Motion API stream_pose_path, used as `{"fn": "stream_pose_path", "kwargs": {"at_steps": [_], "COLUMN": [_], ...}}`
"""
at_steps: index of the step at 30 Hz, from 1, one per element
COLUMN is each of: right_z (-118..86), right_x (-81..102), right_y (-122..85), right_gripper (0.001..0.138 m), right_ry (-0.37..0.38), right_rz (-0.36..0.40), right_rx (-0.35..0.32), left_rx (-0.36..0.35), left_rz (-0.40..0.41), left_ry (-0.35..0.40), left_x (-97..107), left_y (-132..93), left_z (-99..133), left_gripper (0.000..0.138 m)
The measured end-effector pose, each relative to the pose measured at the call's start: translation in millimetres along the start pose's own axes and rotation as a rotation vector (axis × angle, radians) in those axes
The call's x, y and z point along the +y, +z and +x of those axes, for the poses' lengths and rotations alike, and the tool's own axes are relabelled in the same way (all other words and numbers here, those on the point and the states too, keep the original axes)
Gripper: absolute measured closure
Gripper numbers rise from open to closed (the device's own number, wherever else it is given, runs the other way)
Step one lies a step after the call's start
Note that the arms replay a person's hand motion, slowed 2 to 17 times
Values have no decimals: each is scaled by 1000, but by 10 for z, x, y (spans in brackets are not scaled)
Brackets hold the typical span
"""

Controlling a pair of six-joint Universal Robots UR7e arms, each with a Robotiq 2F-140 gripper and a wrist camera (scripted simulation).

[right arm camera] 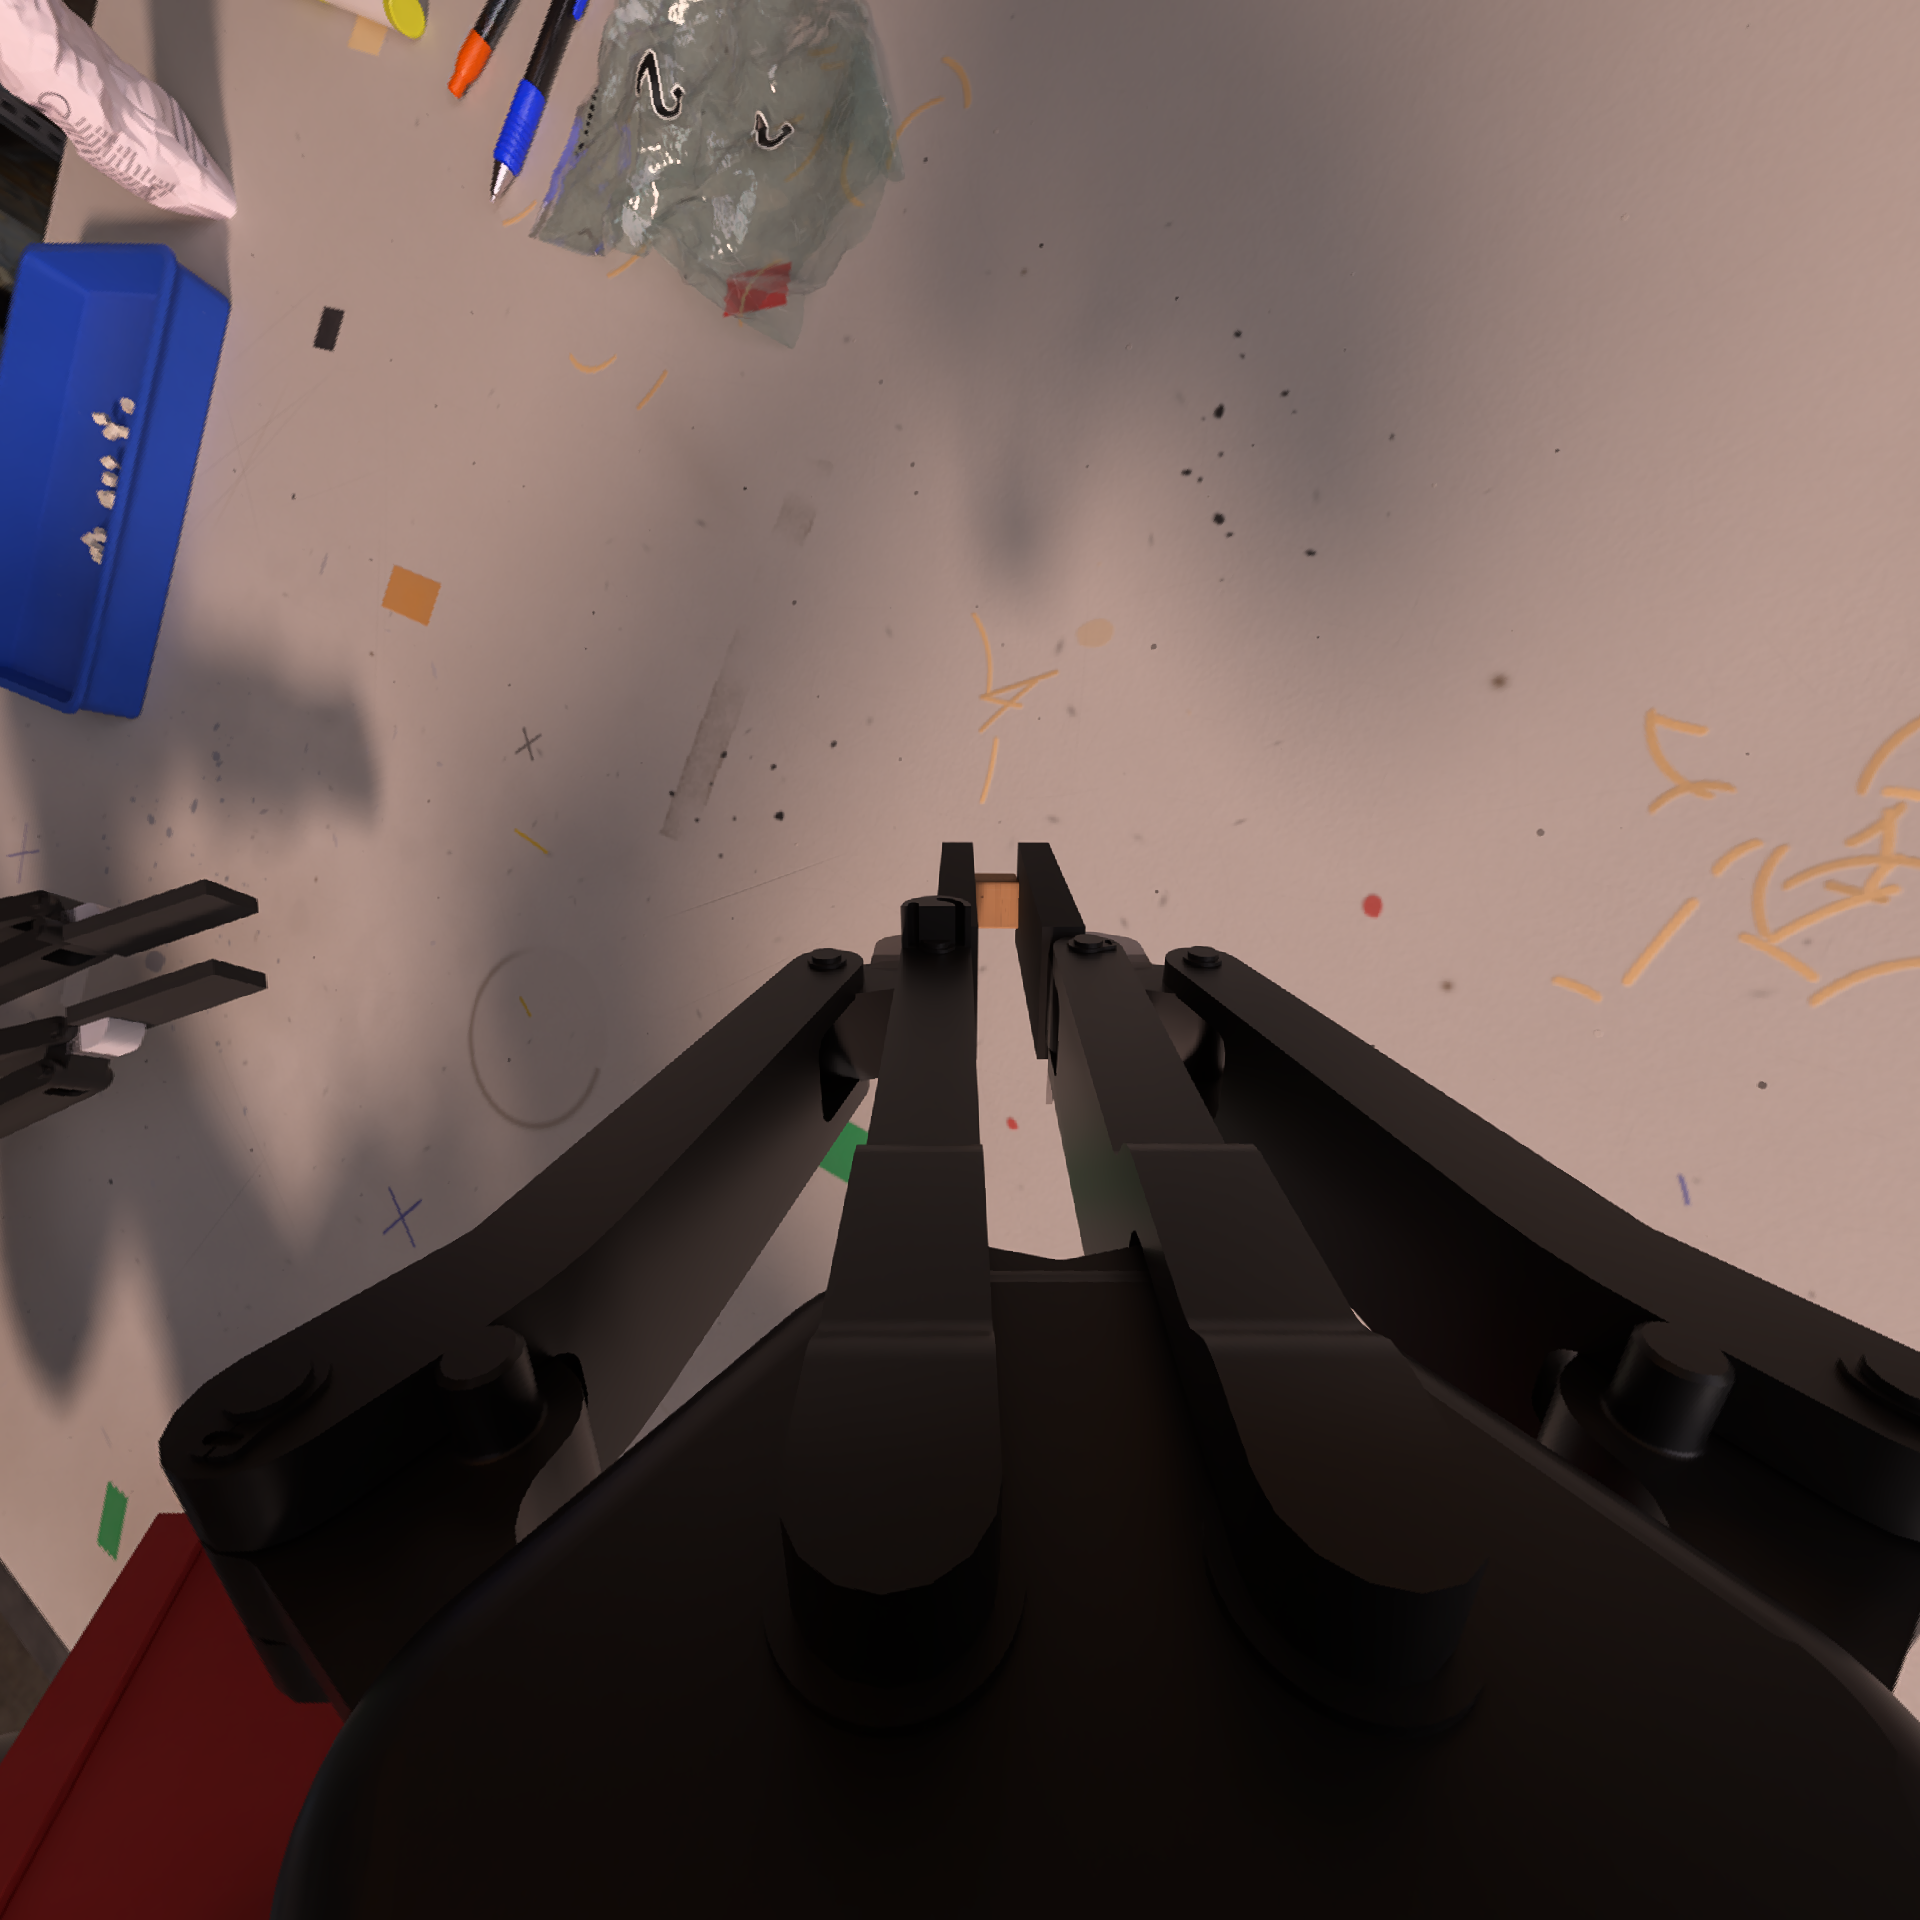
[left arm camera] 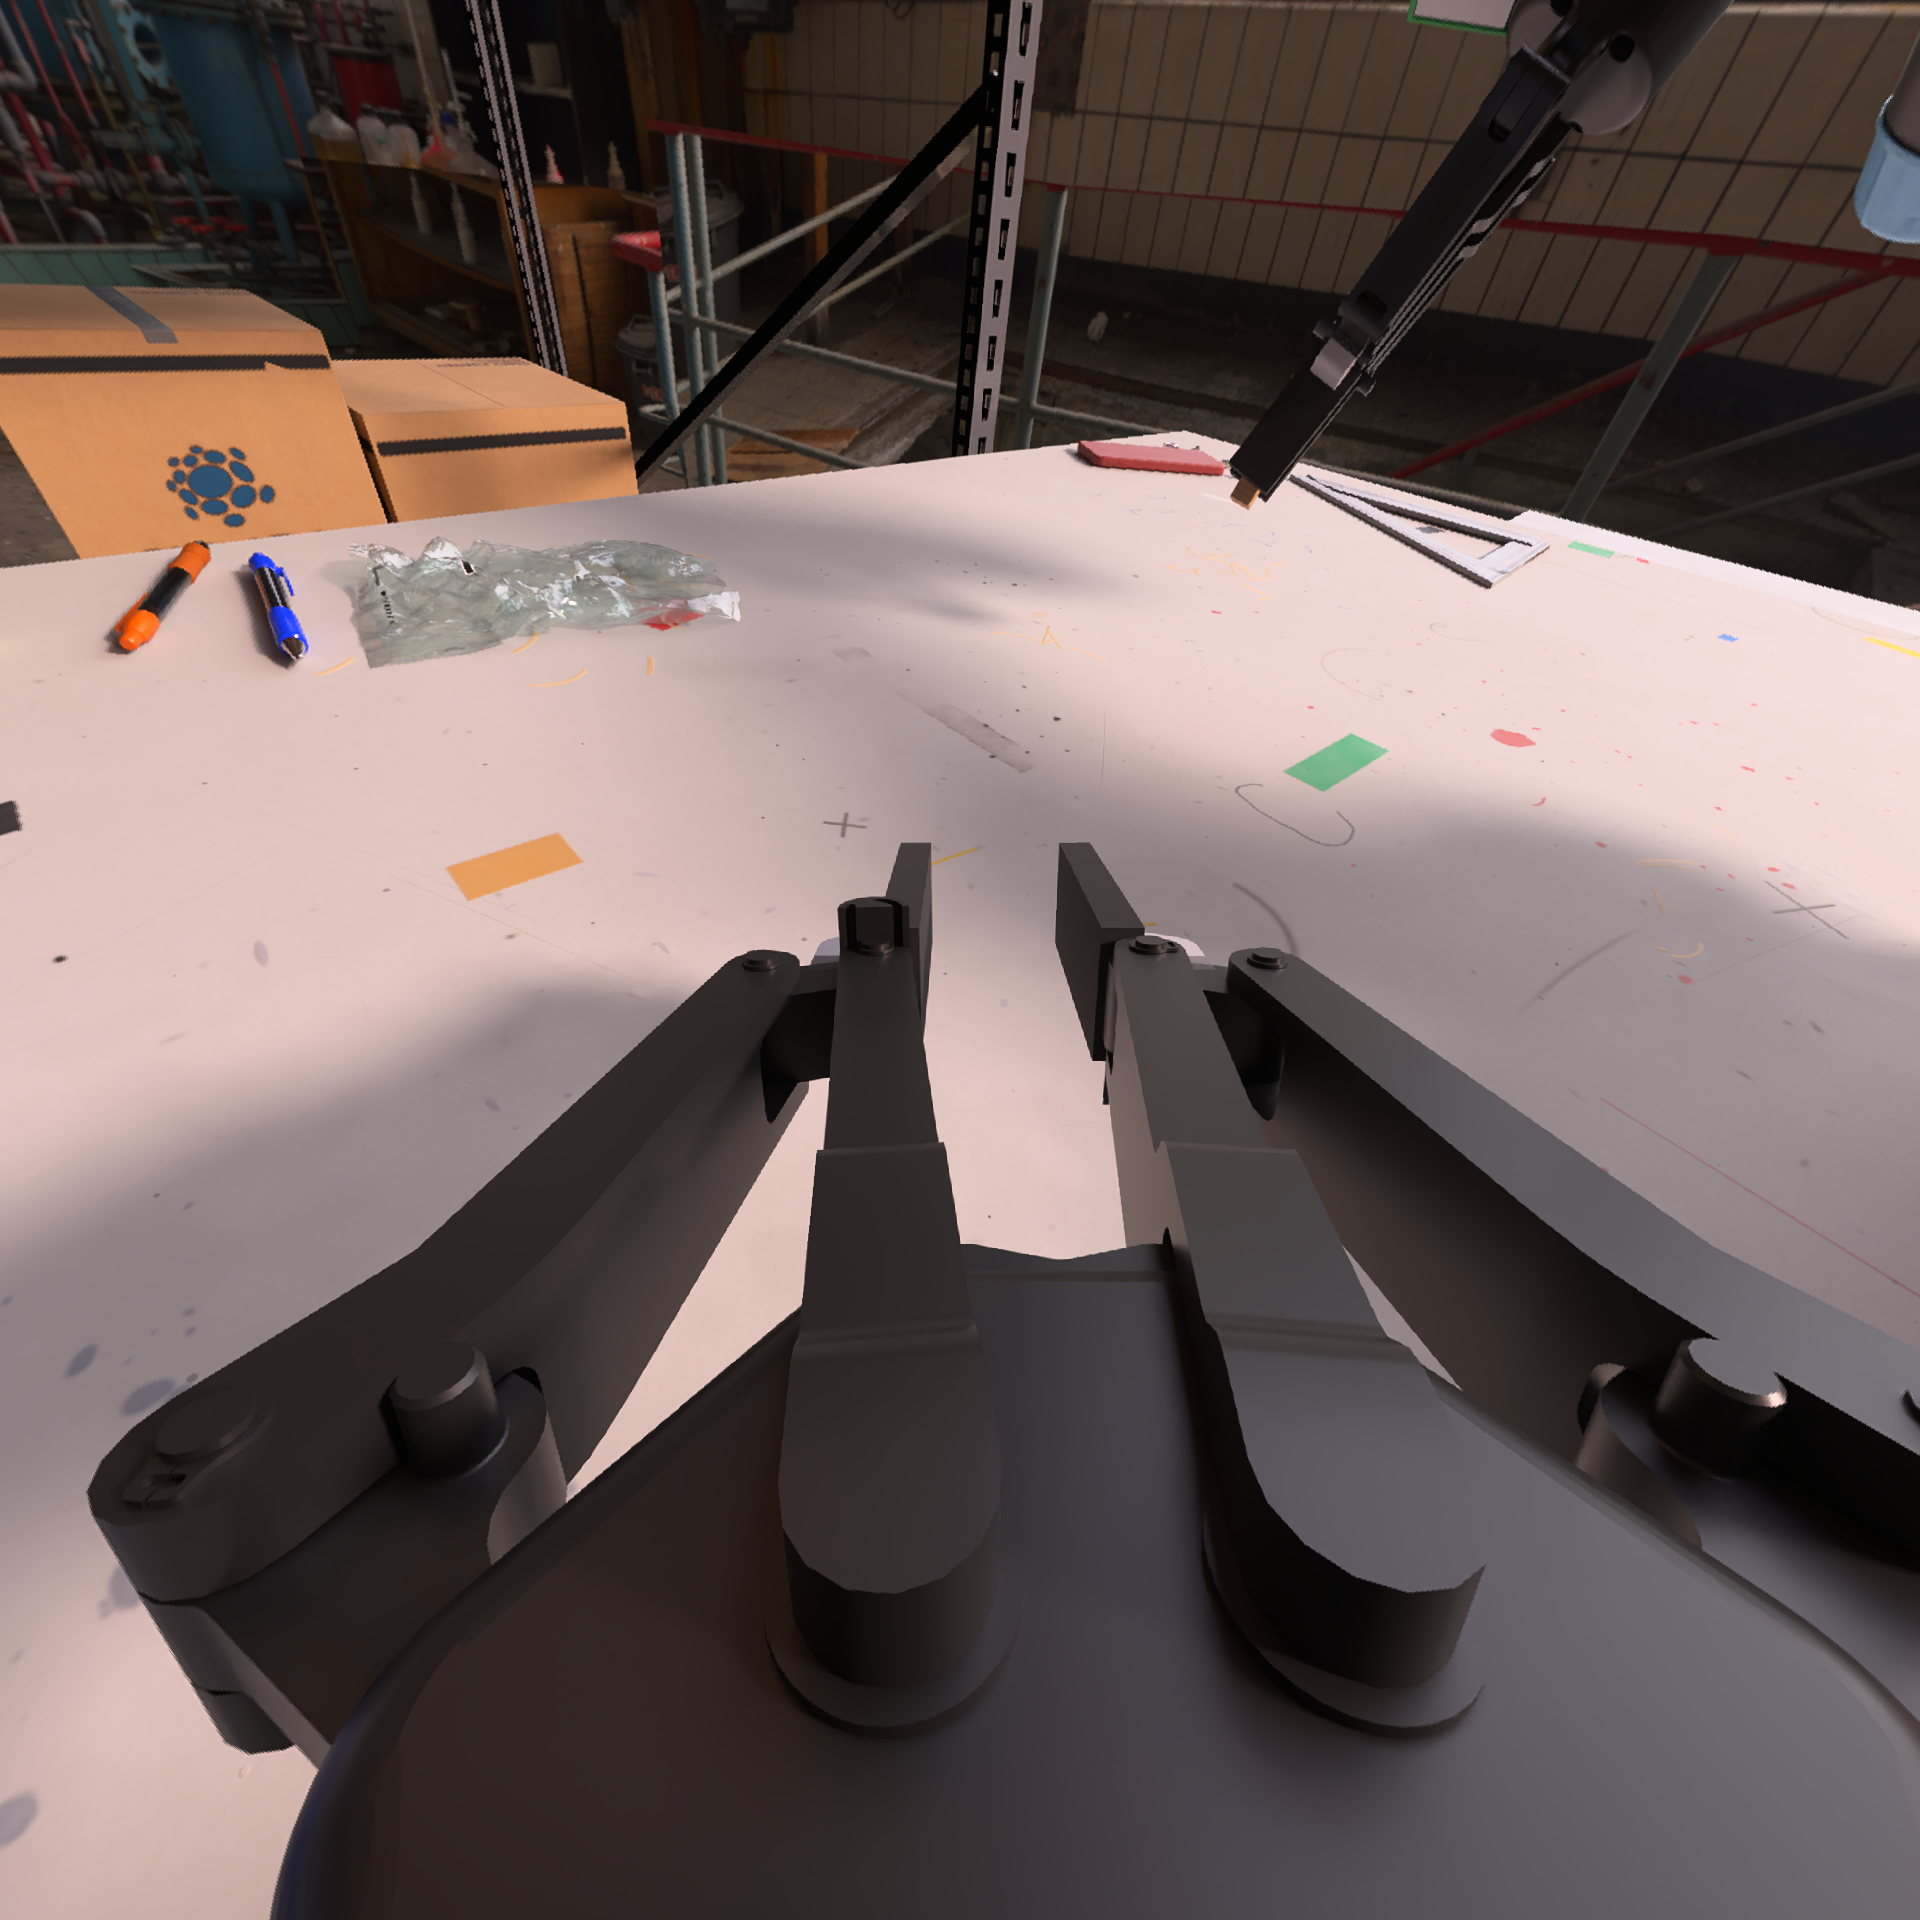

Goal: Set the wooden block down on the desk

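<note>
Desk (left arm camera: 727, 748) is pale pinkish-white w/ scuffs, dark specks, scribbles, small coloured tape bits. Behind it: cardboard boxes (left arm camera: 187, 416), metal racking, tiled wall. Far-left side of desk: orange marker (left arm camera: 161, 595) beside blue pen (left arm camera: 277, 606), crumpled clear plastic bag (left arm camera: 520, 597) next to them. Far edge: flat pink-red pad (left arm camera: 1148, 455) & a grey triangular ruler (left arm camera: 1423, 530). In the right wrist view a blue tray (right arm camera: 62, 582) sits at desk's left edge w/ a few small whitish bits inside; white crumpled paper (right arm camera: 114, 114) beyond it, dark red box (right arm camera: 114, 1714) at near corner. Left hand (left arm camera: 992, 883): fingers parted w/ a modest gap, nothing between them, hovering over bare desk. Right hand (right arm camera: 995, 883): fingers clamped on the wooden block (right arm camera: 997, 899), a small tan cube pinched at the tips, pointing down at desk. In the left wrist view the block pokes out below those tips, held in the air above desk; no contact w/ desk.
</note>
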State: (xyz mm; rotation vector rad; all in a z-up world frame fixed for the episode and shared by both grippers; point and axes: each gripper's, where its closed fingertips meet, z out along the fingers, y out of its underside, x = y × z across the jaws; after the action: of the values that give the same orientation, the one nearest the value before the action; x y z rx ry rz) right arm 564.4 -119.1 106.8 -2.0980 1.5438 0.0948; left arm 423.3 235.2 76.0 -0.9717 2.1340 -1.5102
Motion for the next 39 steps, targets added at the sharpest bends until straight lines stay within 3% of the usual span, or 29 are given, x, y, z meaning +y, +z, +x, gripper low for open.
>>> {"fn": "stream_pose_path", "kwargs": {"at_steps": [39], "right_z": [45], "right_x": [35], "right_y": [-55], "right_gripper": [128], "right_ry": [16], "right_rz": [3], "right_rx": [-1], "left_rx": [3], "left_rz": [-5], "left_ry": [3], "left_x": [9], "left_y": [9], "left_z": [13], "left_gripper": [106]}}
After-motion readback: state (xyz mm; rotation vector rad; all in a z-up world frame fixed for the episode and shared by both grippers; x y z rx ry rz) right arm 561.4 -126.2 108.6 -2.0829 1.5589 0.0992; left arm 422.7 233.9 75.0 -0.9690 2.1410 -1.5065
